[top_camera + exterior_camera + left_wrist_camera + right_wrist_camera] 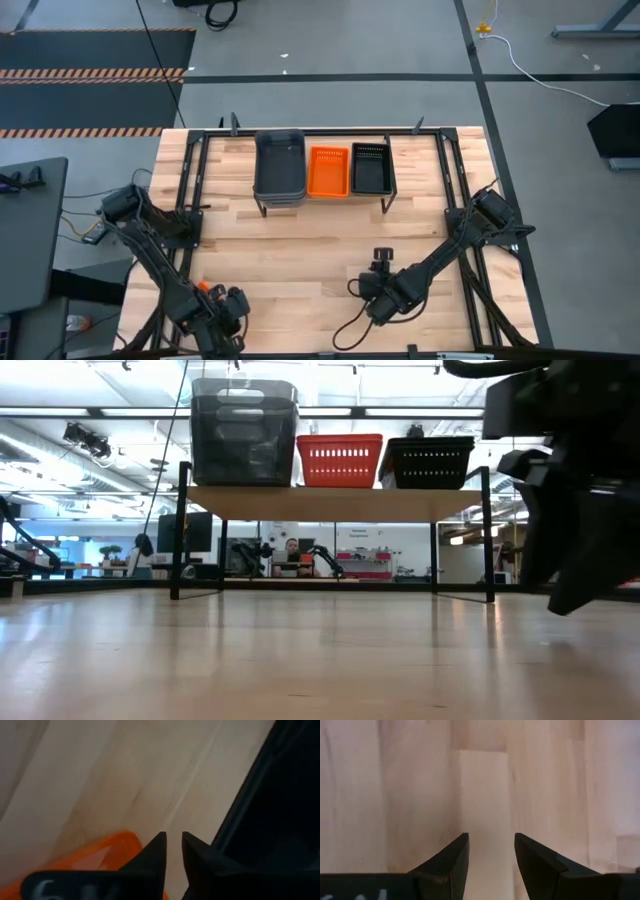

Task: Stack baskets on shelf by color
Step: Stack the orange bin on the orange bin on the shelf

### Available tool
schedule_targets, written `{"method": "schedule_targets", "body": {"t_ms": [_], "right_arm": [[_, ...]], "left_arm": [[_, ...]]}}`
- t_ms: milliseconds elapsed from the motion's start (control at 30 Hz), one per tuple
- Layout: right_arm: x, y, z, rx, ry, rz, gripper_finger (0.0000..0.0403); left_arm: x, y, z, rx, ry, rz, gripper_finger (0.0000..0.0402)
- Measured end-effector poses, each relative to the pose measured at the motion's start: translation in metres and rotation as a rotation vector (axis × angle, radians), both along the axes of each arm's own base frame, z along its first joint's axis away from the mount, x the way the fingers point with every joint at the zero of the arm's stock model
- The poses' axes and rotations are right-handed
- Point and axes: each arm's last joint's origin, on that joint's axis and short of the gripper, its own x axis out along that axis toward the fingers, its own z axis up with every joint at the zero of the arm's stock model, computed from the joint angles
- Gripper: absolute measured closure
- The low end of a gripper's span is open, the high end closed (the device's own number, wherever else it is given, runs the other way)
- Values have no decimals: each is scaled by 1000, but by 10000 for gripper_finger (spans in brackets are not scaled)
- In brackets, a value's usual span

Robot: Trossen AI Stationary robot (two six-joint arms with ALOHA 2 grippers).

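Observation:
On the shelf (pixel 325 200) a grey basket stack (pixel 279 165) stands at the left, an orange basket (pixel 329 172) in the middle and a black basket (pixel 371 167) at the right, each resting on its bottom on the plank (pixel 335 503). My left gripper (pixel 172 844) hangs at the table's near left corner, pointing down, its fingers a narrow gap apart with bare wood between them. An orange thing (pixel 97 855) lies just beside it, mostly hidden by the gripper. My right gripper (pixel 491 840) stands open over bare table, right of centre.
A dark frame bar (pixel 270 795) runs close beside my left gripper. Black rails (pixel 455 190) line the table's left and right sides. A cable (pixel 350 325) loops below my right arm (pixel 580 480). Bare wood (pixel 300 260) lies between the shelf and the near edge.

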Motion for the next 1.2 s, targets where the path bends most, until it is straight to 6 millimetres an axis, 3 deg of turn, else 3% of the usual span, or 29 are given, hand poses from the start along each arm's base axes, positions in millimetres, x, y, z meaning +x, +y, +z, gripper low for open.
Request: {"method": "schedule_targets", "body": {"t_ms": [167,567,800,1200], "right_arm": [[1,-1,0,-16,-13,-2,238],[0,0,0,-14,-15,0,238],[0,0,0,-14,-15,1,238],[0,0,0,-15,-14,4,238]], "left_arm": [[0,-1,-10,21,57,12,295],[2,-3,-10,-43,88,62,213],[8,-4,-3,-142,190,41,196],[10,13,5,-24,311,97,188]]}}
